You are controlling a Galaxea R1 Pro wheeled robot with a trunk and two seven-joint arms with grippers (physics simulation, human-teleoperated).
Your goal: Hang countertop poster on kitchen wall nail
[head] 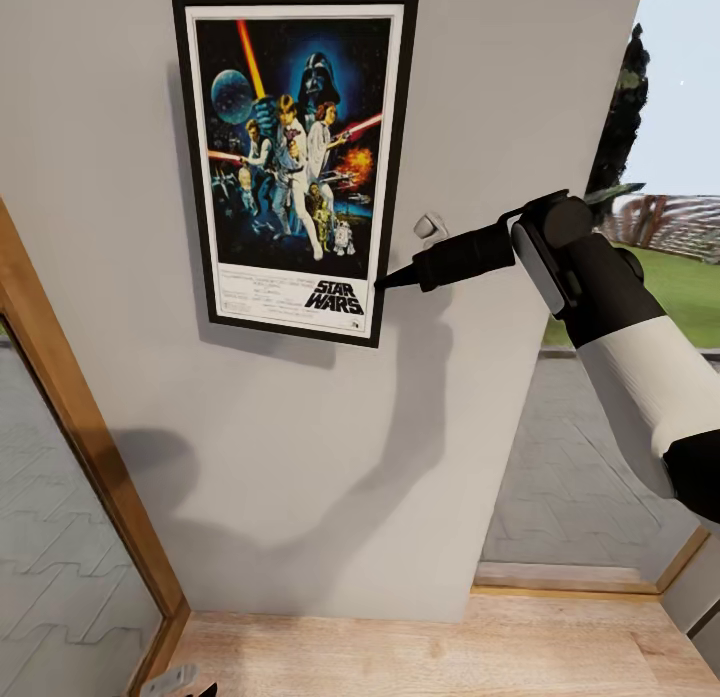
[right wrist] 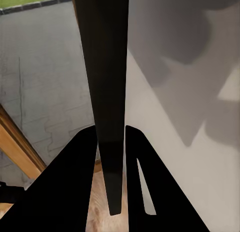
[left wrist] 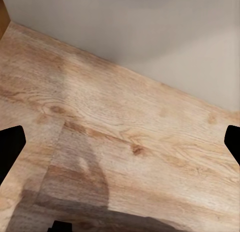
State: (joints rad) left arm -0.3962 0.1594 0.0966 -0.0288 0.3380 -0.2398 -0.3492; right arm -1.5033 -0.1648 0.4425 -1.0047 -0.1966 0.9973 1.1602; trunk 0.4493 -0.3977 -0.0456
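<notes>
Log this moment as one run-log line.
poster: held clear of wall, tilted | right pincer: shut on poster's lower right edge | left pincer: open, empty, over wood floor | nails: can't tell

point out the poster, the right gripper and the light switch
poster (head: 292,137), head view, middle of the artwork.
right gripper (head: 385,281), head view, fingertips at the poster's frame edge.
light switch (head: 430,226), head view, its pale plate above the gripper.

One poster (head: 295,162); one pincer (head: 385,280)
</notes>
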